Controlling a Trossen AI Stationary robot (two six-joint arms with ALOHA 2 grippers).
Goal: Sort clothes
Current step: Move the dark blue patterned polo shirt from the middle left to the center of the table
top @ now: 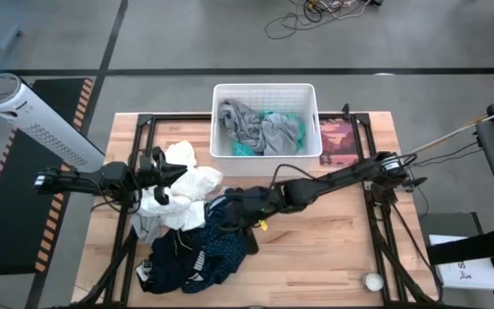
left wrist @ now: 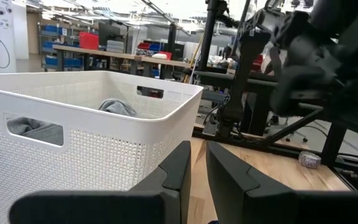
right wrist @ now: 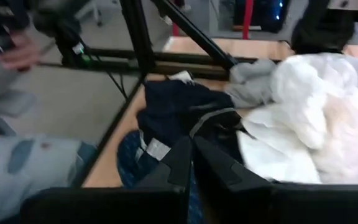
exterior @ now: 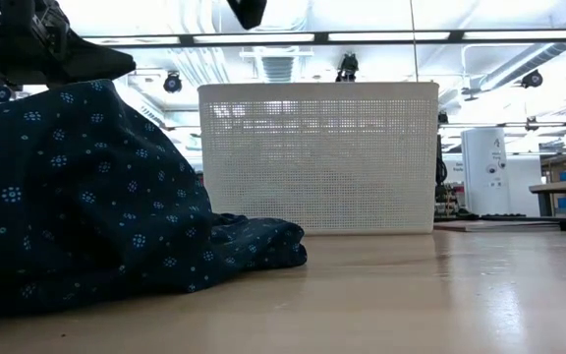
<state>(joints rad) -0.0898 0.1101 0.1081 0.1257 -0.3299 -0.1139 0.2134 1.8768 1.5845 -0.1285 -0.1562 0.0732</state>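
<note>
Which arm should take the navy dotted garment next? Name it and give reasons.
Right, probably. The right gripper hangs directly over the navy dotted garment, its wrist view looking down on the dark fabric. The left gripper sits farther off over the white garments, pointing toward the basket.

A white plastic basket with tiny holes sits at the back of the wooden table. Just beside it, on the right, lies a flat pink and red picture card. A small round thing rests near the table's front right corner. A tall white fan lies tilted by the left side. Cables curl on the grey floor.
</note>
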